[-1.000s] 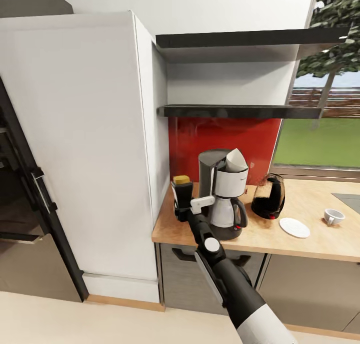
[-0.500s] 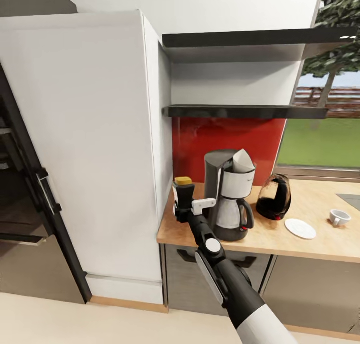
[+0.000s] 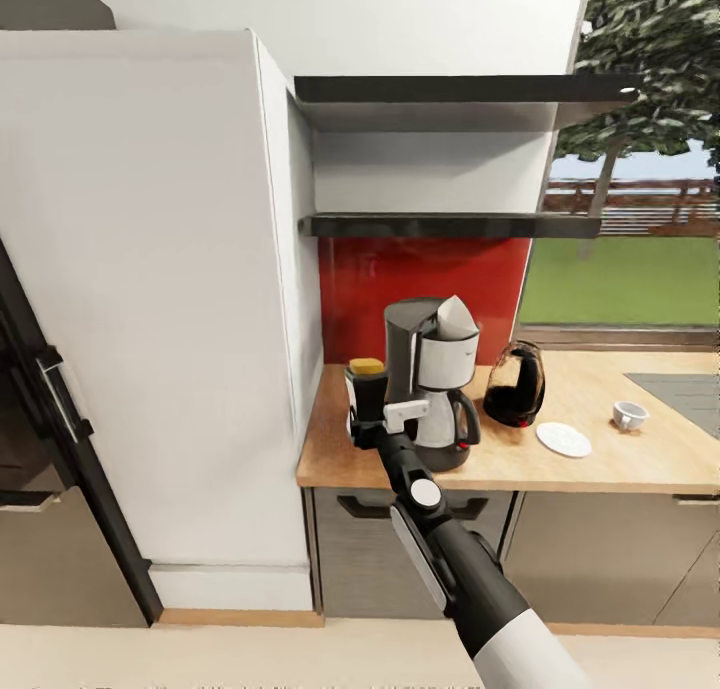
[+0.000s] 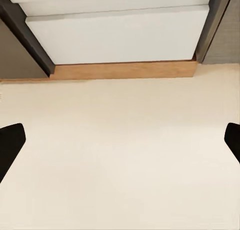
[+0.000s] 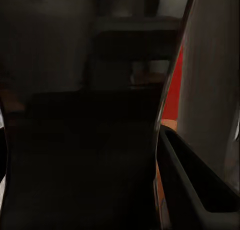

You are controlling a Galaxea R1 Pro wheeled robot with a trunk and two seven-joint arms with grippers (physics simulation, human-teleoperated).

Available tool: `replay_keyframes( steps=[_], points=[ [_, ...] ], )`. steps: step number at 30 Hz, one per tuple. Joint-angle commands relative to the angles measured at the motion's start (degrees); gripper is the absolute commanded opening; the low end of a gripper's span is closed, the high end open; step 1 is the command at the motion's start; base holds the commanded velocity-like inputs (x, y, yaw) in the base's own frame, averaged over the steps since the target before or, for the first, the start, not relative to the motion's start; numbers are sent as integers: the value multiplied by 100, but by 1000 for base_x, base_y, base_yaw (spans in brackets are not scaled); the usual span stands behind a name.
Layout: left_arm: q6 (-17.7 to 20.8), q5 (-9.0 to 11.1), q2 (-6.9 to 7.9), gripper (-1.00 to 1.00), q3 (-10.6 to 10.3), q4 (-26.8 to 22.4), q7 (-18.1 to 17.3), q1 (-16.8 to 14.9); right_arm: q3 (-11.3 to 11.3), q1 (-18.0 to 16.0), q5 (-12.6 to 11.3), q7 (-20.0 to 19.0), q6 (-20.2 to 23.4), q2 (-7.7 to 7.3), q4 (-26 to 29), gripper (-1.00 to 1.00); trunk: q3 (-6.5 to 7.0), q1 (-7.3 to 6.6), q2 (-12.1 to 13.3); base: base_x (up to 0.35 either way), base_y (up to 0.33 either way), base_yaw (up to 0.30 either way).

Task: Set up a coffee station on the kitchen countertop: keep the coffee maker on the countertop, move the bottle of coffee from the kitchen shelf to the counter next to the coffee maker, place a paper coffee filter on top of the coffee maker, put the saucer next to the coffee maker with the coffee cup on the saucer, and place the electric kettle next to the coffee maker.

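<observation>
A: Which step?
B: Coffee bottle (image 3: 366, 397). Right claw (image 3: 372, 419) is clamped on it, prob. just over the counter (image 3: 330, 449), coffee maker (image 3: 428, 384) beside the claw.
A: Next?
B: Lower it, let go.

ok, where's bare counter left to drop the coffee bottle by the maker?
Bare patch: counter's left end, between the white cabinet side and the coffee maker; the right gripper holds the coffee bottle over it. Also free: right end past the cup. Crowded: kettle, then saucer, right of the maker.
</observation>
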State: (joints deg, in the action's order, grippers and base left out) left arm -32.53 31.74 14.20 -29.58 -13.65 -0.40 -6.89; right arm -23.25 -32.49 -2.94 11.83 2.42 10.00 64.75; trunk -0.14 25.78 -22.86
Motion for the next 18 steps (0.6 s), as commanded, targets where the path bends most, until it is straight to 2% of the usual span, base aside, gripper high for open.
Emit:
replay_keyframes(
  steps=[1, 4, 6, 9, 13, 18],
  points=[
    [-16, 61, 4, 100, -49, -2, -4, -3, -13, -3, -38, 34, 22, 0, -4, -100, -3, 0, -6, -216, 226, -27],
    [-15, 61, 4, 100, -47, -5, 3, -12, -13, -3, -39, 31, -14, 0, -105, -100, -2, 0, -6, -168, 178, -11],
    [-15, 61, 4, 100, -42, -5, 0, -13, -13, -3, -39, 34, -189, 0, -189, -100, -2, 0, -6, -46, 81, -2],
    [-14, 61, 1, 100, -40, -12, -3, -17, -13, -3, -38, 37, -575, 0, -412, -100, -2, 0, -6, 99, 206, -1],
    [-14, 61, -8, 100, -39, -14, -2, -22, -13, -3, -33, 38, -671, 0, -531, -100, -2, 0, -6, 118, 269, 0],
    [-16, 61, -21, 100, -39, -13, -4, -23, -8, -3, -38, 39, -914, 0, -819, -100, -2, 0, -6, 36, 64, 0]
  ],
)
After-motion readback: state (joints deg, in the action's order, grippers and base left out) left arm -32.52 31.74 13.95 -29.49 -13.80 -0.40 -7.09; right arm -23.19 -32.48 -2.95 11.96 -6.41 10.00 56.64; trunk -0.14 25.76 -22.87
